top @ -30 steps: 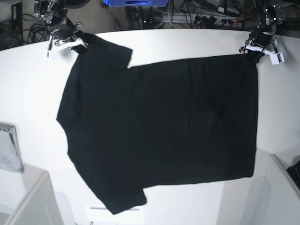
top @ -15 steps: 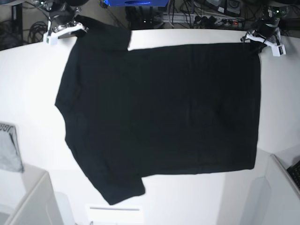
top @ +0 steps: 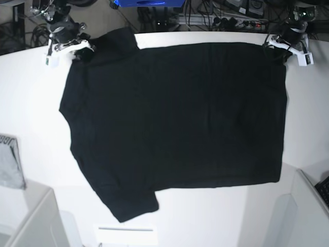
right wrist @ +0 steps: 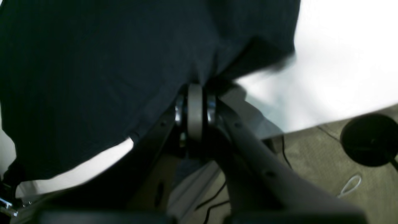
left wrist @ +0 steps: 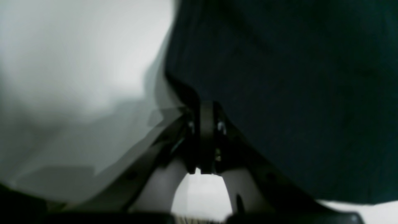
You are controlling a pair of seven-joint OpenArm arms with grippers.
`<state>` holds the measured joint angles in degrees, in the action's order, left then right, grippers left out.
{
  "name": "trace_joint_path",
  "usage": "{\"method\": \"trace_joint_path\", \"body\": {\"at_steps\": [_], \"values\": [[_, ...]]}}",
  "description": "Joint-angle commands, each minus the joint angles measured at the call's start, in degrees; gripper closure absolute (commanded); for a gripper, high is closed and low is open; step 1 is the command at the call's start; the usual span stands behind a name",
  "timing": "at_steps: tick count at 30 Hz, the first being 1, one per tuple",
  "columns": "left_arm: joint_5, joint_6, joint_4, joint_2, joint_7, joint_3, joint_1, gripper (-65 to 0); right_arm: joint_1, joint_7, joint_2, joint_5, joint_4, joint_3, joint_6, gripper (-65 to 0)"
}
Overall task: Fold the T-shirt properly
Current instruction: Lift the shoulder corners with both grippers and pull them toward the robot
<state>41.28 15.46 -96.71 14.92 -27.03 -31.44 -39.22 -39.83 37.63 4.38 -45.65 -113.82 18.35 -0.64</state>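
Base view: your left pincer [top: 281, 50] and right pincer [top: 82, 47] each pinch a T-shirt [top: 175, 123] corner, stretching it flat.

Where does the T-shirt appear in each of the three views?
Base: the T-shirt lies spread over the middle of the white table.
Left wrist: it fills the right side, above the shut left gripper.
Right wrist: it fills the upper left, above the shut right gripper.
Shared landmark: the white table.
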Motion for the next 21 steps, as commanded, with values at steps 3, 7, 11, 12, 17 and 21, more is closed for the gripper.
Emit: {"method": "trace_joint_path", "body": {"at_steps": [3,7,11,12,17,21], "values": [[0.5,0.2,-1.3,0.7,1.0,-0.3,0.4,0.0,1.4,-0.7,0.3,-0.5,-1.0,-0.3,0.3,0.0],[0.5,0.2,-1.2,0.7,-4.7,-0.7,3.5,0.0,4.3,1.7,0.2,-0.5,-1.0,0.1,0.3,0.0],[0.5,0.2,-1.4,0.4,-9.1,-3.4,6.5,0.0,7.3,2.9,0.3,-0.5,-1.0,-0.3,0.3,0.0],[0.5,0.2,-2.0,0.4,-9.9,-4.1,7.3,0.0,8.1,3.6,0.3,-0.5,-1.0,-0.3,0.3,0.0],[0.5,0.2,-6.5,0.2,-15.3,-7.5,9.6,0.0,13.2,8.0,0.3,-0.5,-0.9,0.2,0.2,0.0],[0.5,0.1,-7.2,0.2,-19.7,-9.2,13.0,0.0,16.8,10.3,0.3,-0.4,-0.6,0.2,0.1,0.0]]}}
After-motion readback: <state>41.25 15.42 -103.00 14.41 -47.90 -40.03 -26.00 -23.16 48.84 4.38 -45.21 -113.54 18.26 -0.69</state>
